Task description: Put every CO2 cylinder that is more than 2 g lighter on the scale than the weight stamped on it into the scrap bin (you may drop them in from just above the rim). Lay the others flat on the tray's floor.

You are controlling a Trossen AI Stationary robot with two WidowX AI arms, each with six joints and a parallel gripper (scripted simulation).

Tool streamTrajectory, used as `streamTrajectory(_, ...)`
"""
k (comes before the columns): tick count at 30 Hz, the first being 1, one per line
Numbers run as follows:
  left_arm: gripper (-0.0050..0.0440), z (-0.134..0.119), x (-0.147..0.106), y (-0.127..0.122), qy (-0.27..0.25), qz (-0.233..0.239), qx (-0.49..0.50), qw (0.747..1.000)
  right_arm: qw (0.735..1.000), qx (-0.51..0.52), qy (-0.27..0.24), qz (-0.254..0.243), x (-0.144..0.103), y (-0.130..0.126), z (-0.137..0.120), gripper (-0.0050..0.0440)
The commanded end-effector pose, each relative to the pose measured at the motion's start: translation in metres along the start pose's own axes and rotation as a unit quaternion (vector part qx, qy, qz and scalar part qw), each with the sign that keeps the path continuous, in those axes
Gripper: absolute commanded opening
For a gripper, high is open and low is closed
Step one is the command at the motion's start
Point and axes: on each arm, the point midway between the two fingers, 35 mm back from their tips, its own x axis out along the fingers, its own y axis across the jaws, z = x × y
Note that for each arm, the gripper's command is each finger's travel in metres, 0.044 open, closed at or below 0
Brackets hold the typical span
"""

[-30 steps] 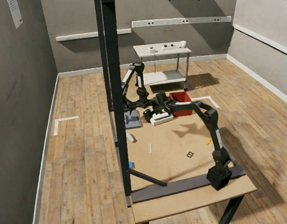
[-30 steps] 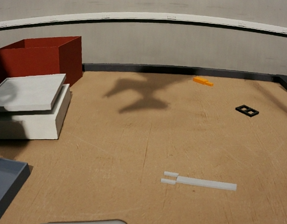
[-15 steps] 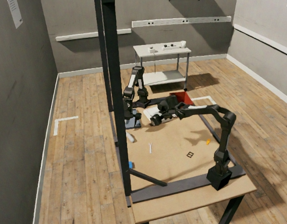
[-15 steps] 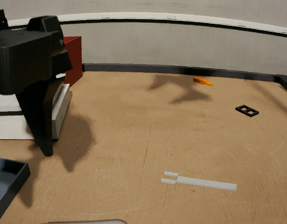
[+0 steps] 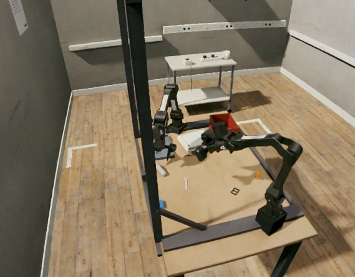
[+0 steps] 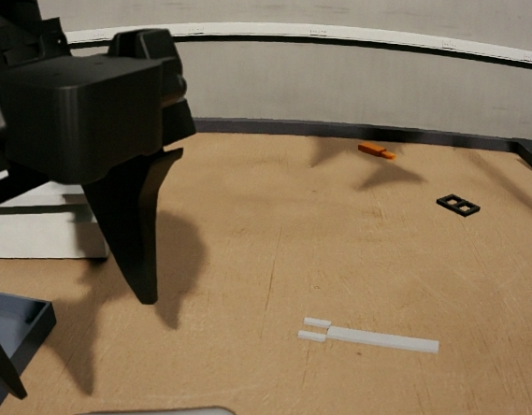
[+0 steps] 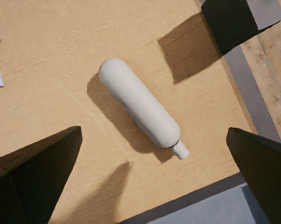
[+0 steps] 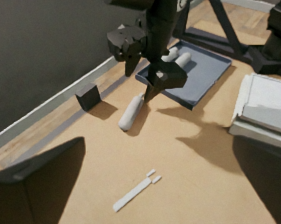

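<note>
A white CO2 cylinder (image 7: 140,110) (image 8: 130,113) (image 5: 161,170) lies flat on the table just outside the blue-grey tray (image 8: 206,82) (image 5: 161,155) (image 7: 216,210). My left gripper (image 7: 154,133) (image 8: 135,88) (image 5: 171,155) is open wide and empty, hanging right above this cylinder. Two more white cylinders (image 8: 167,56) (image 8: 183,60) lie side by side on the tray's floor. My right gripper (image 8: 158,142) (image 5: 199,154) is open and empty, hovering over the table in front of the white scale (image 8: 266,107) (image 5: 192,140) (image 6: 40,229). The red scrap bin (image 5: 223,121) stands behind the scale.
A white wrench (image 5: 186,182) (image 6: 367,337) (image 8: 136,192), an orange piece (image 5: 257,175) (image 6: 377,150) and a small black frame (image 5: 235,191) (image 6: 457,205) lie on the table. A black block (image 7: 236,20) (image 8: 88,96) stands by the table's edge near the cylinder. A dark post (image 5: 142,125) stands left.
</note>
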Motion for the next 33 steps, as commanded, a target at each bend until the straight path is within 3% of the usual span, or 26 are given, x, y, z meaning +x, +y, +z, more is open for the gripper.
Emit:
streamTrajectory(1, 0.0440, 0.008, -0.010, 0.000, -0.016, 0.000, 0.000, 1.000, 1.000, -0.002, -0.013, 0.002, -0.009, 0.002, 0.007, 0.0440)
streamTrajectory(3, 0.0440, 0.008, -0.010, 0.000, -0.016, 0.000, 0.000, 1.000, 1.000, -0.002, -0.013, 0.002, -0.009, 0.002, 0.007, 0.0440)
streamTrajectory(7, 0.0344, 0.009, -0.006, 0.000, -0.011, -0.001, 0.020, 1.000, 1.000, -0.001, -0.014, 0.001, -0.007, 0.001, 0.010, 0.0440)
streamTrajectory(11, 0.0251, 0.010, -0.004, -0.001, 0.001, -0.002, 0.103, 0.995, 1.000, -0.001, -0.014, 0.001, -0.007, 0.001, 0.010, 0.0440)
streamTrajectory(18, 0.0251, 0.010, 0.001, -0.003, 0.020, -0.008, 0.245, 0.969, 1.000, -0.001, -0.014, 0.001, -0.007, 0.001, 0.010, 0.0440)
streamTrajectory(25, 0.0251, 0.011, 0.006, -0.004, 0.042, -0.022, 0.414, 0.909, 1.000, -0.001, -0.014, 0.001, -0.007, 0.001, 0.010, 0.0440)
streamTrajectory(31, 0.0251, 0.010, 0.010, -0.006, 0.055, -0.039, 0.538, 0.840, 1.000, -0.001, -0.014, 0.001, -0.007, 0.001, 0.010, 0.0440)
streamTrajectory(33, 0.0251, 0.010, 0.010, -0.006, 0.055, -0.039, 0.538, 0.840, 1.000, -0.001, -0.014, 0.001, -0.007, 0.001, 0.010, 0.0440)
